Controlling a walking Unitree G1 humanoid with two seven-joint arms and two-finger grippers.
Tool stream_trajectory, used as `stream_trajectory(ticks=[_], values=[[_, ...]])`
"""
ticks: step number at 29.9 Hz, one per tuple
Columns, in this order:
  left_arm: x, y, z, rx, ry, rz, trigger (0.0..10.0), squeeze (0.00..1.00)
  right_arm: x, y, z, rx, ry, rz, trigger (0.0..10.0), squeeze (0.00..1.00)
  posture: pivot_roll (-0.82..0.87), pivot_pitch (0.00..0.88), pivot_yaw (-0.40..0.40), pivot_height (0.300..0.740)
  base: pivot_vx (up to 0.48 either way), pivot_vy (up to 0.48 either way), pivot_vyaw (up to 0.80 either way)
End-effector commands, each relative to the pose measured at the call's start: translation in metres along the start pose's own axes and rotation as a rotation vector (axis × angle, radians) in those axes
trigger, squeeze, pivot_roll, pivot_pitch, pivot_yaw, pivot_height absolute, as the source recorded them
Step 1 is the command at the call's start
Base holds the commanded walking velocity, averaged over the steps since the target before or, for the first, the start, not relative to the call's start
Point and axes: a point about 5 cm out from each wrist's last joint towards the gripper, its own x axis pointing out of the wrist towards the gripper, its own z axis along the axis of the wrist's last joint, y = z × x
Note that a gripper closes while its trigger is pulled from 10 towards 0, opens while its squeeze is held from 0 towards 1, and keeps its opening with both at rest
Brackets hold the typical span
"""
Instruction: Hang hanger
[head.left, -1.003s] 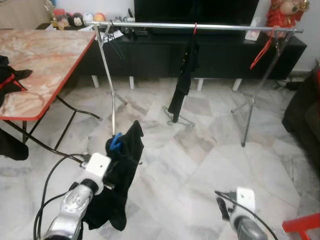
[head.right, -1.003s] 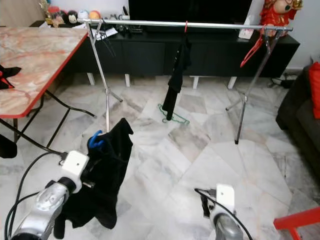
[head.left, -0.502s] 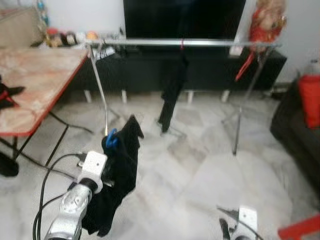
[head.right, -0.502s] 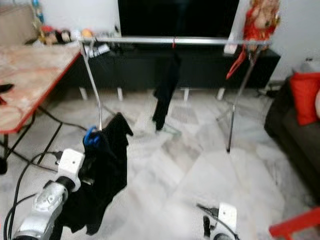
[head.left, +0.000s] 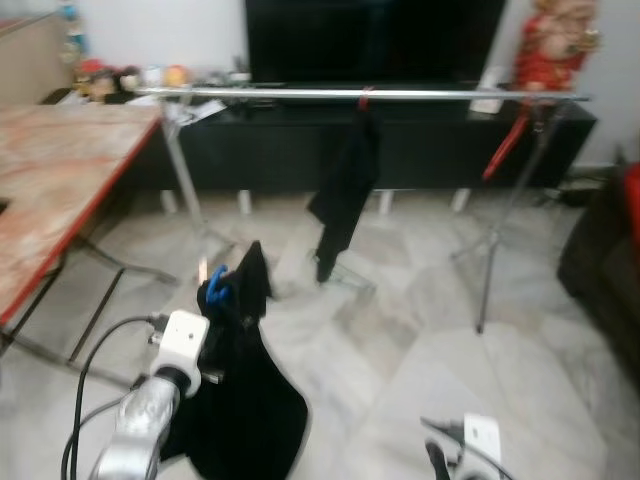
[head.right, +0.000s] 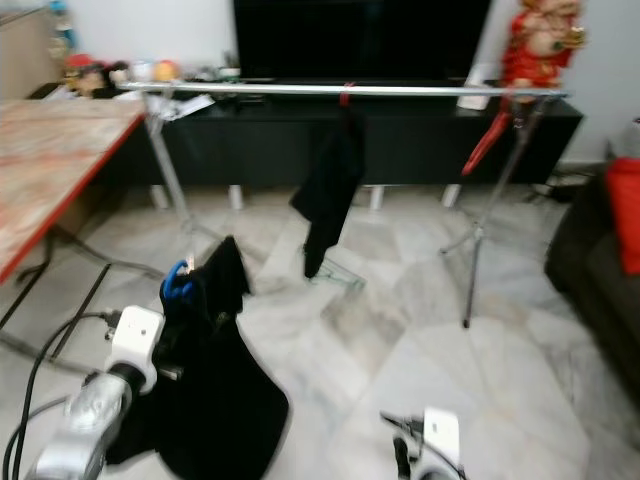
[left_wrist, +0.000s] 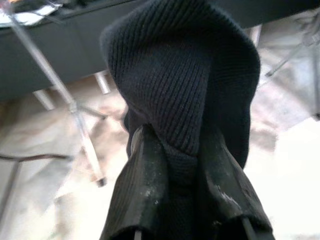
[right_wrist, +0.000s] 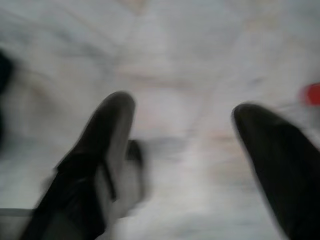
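The left gripper carries a blue hanger draped with a black knitted garment in the near left of the scene, well above the marble floor. In the left wrist view its fingers pinch the knit fabric between them. The right gripper hangs idle well above the floor, fingers spread with nothing between them.

The step in hand looks like the carry toward the silver rail, which runs left to right across the far side, well apart from the hanger. To do it well, the robot likely needs to close the distance first, then raise the blue hook above the rail and lower it onto a bare stretch, probably left of the garment already hanging, where there is room. Keeping the hook's opening turned toward the rail matters; the loose cloth could swing and hide it. The views are blurred, so the hook's exact turn cannot be told.

Counted: one rail on two stands; two black garments, one carried and one hung on a red hanger hook; one bare red hanger at the right end; one marble tabletop on the left.
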Motion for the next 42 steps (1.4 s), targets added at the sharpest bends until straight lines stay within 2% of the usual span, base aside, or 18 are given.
stream_trajectory(ticks=[1, 18, 23, 26, 31, 34, 39, 42], values=[[-0.002, 0.018, 0.006, 0.029, -0.023, 0.061, 10.0, 0.00, 0.002, 0.015, 0.012, -0.004, -0.036, 0.048, 10.0, 0.00, -0.05, 0.000, -0.035, 0.740, 0.480, 0.000, 0.74], [0.001, 0.024, 0.007, 0.030, -0.017, 0.074, 10.0, 0.00, 0.002, 0.016, 0.006, -0.014, -0.010, 0.057, 10.0, 0.00, -0.05, 0.000, -0.032, 0.740, 0.480, 0.000, 0.04], [0.000, 0.030, 0.008, 0.036, -0.016, 0.093, 10.0, 0.00, 0.002, 0.025, 0.009, -0.029, -0.007, 0.073, 10.0, 0.00, -0.05, 0.000, -0.036, 0.740, 0.480, 0.000, 0.00], [0.000, 0.031, 0.009, 0.035, -0.017, 0.096, 10.0, 0.00, 0.003, 0.029, 0.011, -0.030, -0.011, 0.078, 10.0, 0.00, -0.05, 0.000, -0.038, 0.740, 0.480, 0.000, 0.00], [0.001, 0.032, 0.010, 0.040, -0.018, 0.094, 10.0, 0.00, 0.005, 0.046, 0.030, -0.043, -0.040, 0.091, 10.0, 0.00, -0.04, 0.000, -0.040, 0.740, 0.480, 0.000, 0.00], [0.002, 0.032, 0.011, 0.041, -0.020, 0.094, 10.0, 0.00, 0.005, 0.050, 0.035, -0.046, -0.048, 0.095, 10.0, 0.00, -0.04, 0.000, -0.040, 0.740, 0.480, 0.000, 0.00], [0.003, 0.032, 0.012, 0.043, -0.024, 0.092, 10.0, 0.00, 0.006, 0.053, 0.039, -0.044, -0.053, 0.098, 10.0, 0.00, -0.04, 0.000, -0.040, 0.740, 0.480, 0.000, 0.00], [0.004, 0.032, 0.013, 0.044, -0.026, 0.090, 10.0, 0.00, 0.006, 0.047, 0.045, -0.042, -0.062, 0.094, 10.0, 0.00, -0.04, 0.000, -0.040, 0.740, 0.480, 0.000, 0.00]])
